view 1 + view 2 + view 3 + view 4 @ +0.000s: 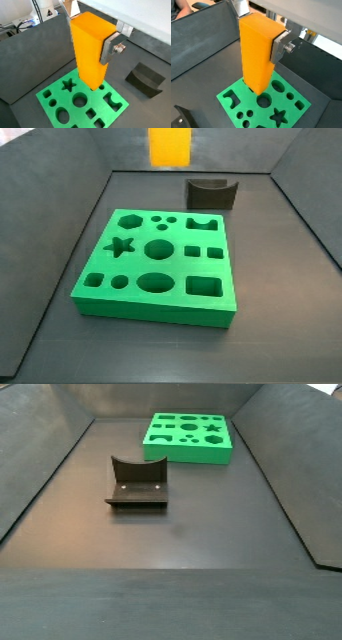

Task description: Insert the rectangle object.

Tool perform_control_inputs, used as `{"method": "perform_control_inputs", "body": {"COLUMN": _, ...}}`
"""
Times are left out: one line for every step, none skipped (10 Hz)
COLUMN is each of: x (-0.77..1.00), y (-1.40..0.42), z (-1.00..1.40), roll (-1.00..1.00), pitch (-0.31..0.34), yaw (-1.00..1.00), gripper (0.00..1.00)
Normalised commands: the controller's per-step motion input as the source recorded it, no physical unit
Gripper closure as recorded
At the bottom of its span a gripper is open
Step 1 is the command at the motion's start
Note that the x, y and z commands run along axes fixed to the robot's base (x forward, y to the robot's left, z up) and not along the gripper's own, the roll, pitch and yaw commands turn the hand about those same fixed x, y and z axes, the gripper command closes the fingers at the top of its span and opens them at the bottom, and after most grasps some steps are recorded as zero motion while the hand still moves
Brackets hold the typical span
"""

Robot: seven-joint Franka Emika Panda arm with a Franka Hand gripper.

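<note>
The rectangle object [90, 50] is a tall orange-yellow block. It hangs upright in my gripper [90, 35], which is shut on its upper end. A silver finger [110, 47] presses one side; the opposite finger is mostly hidden behind the block. It also shows in a wrist view [258, 55] with the gripper [261, 30] and a finger [281, 47]. The green board [80, 102] with several shaped holes lies below the block, and shows again in a wrist view [264, 102]. In a side view only the block's lower end [170, 146] shows, high above the board [160, 258].
The dark fixture [210, 193] stands on the floor beyond the board, also in a side view [136, 484] and in both wrist views [147, 77] [181, 120]. Grey bin walls [301, 218] slope up around the floor. The board sits far back in a side view [190, 436].
</note>
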Motion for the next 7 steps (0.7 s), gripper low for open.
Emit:
{"method": "perform_control_inputs", "body": {"x": 0.52, "y": -0.61, "z": -0.68, "roll": 0.00, "pitch": -0.067, "yaw": -0.19, "gripper": 1.00}}
{"method": "perform_control_inputs", "body": {"x": 0.54, "y": -0.53, "z": -0.86, "roll": 0.00, "pitch": -0.096, "yaw": -0.17, "gripper": 1.00}}
{"method": "perform_control_inputs", "body": {"x": 0.56, "y": -0.52, "z": -0.93, "roll": 0.00, "pitch": -0.106, "yaw": -0.15, "gripper": 1.00}}
{"method": "perform_control_inputs", "body": {"x": 0.63, "y": -0.51, "z": -0.96, "roll": 0.00, "pitch": -0.096, "yaw": -0.10, "gripper": 1.00}}
{"method": "perform_control_inputs", "body": {"x": 0.64, "y": -0.49, "z": -1.00, "roll": 0.00, "pitch": -0.086, "yaw": -0.11, "gripper": 1.00}}
{"method": "perform_control_inputs", "body": {"x": 0.76, "y": -0.47, "z": -1.00, "roll": 0.00, "pitch": -0.036, "yaw": -0.04, "gripper": 1.00}}
{"method": "perform_control_inputs", "body": {"x": 0.63, "y": -0.56, "z": -0.84, "roll": 0.10, "pitch": 0.067, "yaw": 0.00, "gripper": 1.00}}
